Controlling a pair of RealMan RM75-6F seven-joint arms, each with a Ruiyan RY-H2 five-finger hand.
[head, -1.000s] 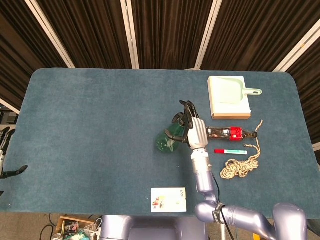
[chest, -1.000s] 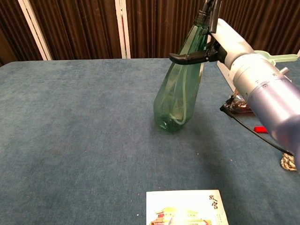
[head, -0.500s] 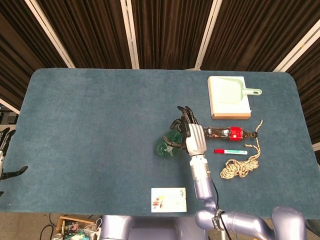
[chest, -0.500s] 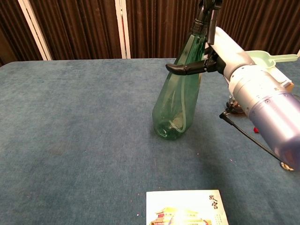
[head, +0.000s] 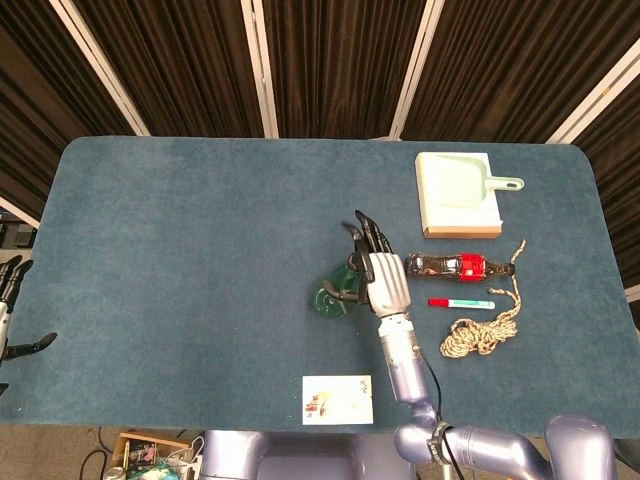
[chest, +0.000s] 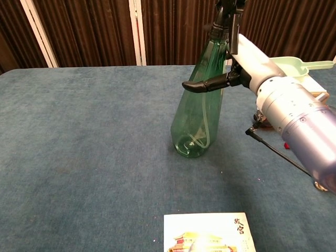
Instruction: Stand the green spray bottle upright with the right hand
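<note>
The green spray bottle (chest: 197, 113) stands on its base on the blue table (chest: 89, 131), its black spray head leaning slightly right. My right hand (chest: 252, 65) holds it just below the spray head, with the thumb (chest: 205, 84) across its front. From above, the right hand (head: 383, 280) covers most of the green bottle (head: 328, 298), and its fingers (head: 366, 232) stretch out beyond it. My left hand (head: 12, 310) shows only at the table's left edge, off the cloth, fingers apart and holding nothing.
Right of the bottle lie a cola bottle (head: 455, 266), a red and green marker (head: 460, 303) and a coiled rope (head: 485, 330). A pale green dustpan (head: 458, 185) on a board sits at the back right. A printed card (head: 337, 399) lies near the front edge.
The right hand has tipped the bottle closer to upright and drawn back towards me. Its fingers have straightened and the thumb has slid lower on the bottle. The left hand has not moved.
</note>
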